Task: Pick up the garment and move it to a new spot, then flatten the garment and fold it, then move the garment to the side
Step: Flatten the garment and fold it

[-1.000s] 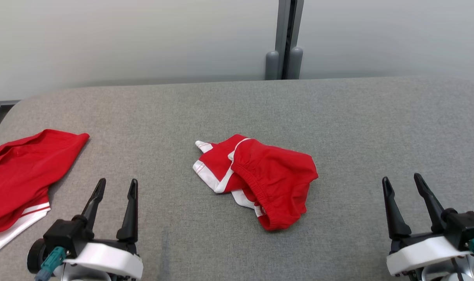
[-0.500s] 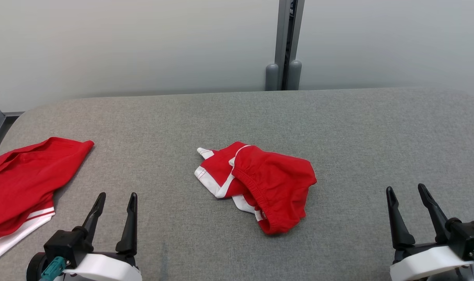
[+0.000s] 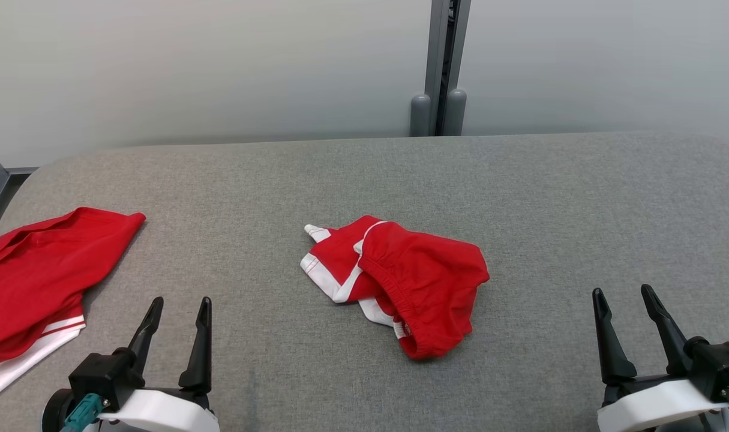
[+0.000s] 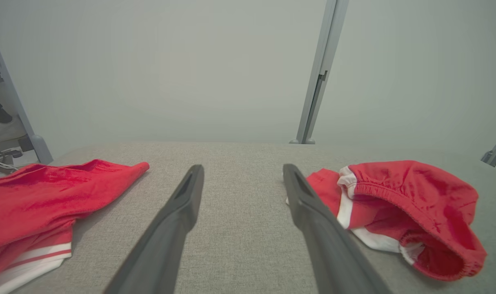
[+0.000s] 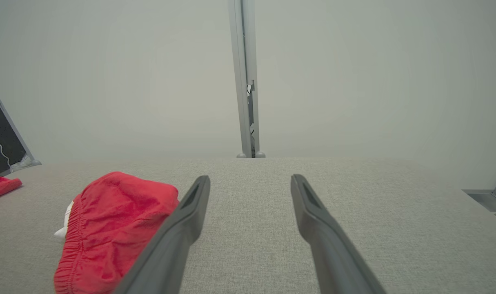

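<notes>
I see both at the table's near edge: left gripper and right gripper spread wide, holding nothing. The crumpled garment lies at table centre, untouched. A second red garment drapes the table's left edge.

Garment: red shorts, white stripes along side seam and leg hems, gathered elastic waistband. Crumpled into loose heap, not flattened, not folded. Waistband seen curving across heap, its open end turned toward near edge. White-trimmed leg corner poked out at heap's far left. Heap laid near middle of grey cloth-covered table, well apart from every edge.
</notes>
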Tool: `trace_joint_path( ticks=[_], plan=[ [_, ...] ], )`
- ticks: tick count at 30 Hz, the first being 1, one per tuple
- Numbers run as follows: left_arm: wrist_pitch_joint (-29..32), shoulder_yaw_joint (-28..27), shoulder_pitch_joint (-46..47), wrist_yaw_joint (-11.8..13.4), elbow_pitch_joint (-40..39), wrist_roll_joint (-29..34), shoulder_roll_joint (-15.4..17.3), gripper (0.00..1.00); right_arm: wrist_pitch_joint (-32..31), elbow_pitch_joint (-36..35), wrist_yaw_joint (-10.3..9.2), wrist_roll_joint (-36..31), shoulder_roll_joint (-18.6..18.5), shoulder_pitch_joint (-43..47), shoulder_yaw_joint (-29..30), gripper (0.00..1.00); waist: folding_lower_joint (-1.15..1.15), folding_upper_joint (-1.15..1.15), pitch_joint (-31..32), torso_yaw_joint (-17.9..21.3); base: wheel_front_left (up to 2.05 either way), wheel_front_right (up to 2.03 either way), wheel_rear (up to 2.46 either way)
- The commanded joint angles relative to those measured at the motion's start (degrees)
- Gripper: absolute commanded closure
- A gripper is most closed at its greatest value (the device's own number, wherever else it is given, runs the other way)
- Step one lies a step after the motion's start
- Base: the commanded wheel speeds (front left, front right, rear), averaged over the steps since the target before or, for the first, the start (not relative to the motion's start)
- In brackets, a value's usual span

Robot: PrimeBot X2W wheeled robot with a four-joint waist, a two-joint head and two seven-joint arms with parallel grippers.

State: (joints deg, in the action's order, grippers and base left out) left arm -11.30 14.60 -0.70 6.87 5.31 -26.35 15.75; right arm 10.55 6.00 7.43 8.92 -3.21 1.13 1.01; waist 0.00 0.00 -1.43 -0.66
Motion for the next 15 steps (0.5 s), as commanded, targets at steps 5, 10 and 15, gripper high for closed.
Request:
trace_joint_path(
  ticks=[5, 10, 15],
  plan=[
    [-0.2, -0.1, 0.9, 0.1, -0.1, -0.4, 0.6, 0.00, 0.1, 0.2, 0.11, 0.4, 0.1, -0.4, -0.3, 0.00, 0.00, 0.00, -0.2, -0.2, 0.00, 0.00, 0.00],
    [-0.2, 0.2, 1.8, -0.2, -0.3, -0.5, 0.6, 0.00, 0.1, 0.5, 0.11, 0.7, -0.5, -1.5, -1.3, 0.00, 0.00, 0.00, -1.0, -1.0, 0.00, 0.00, 0.00],
    [-0.4, 1.2, 3.8, -0.7, -0.2, 0.0, -0.1, 0.00, -0.5, 1.7, 0.11, 0.9, -1.4, -4.1, -5.8, 0.00, 0.00, 0.00, -2.6, -4.3, 0.00, 0.00, 0.00]
  ],
)
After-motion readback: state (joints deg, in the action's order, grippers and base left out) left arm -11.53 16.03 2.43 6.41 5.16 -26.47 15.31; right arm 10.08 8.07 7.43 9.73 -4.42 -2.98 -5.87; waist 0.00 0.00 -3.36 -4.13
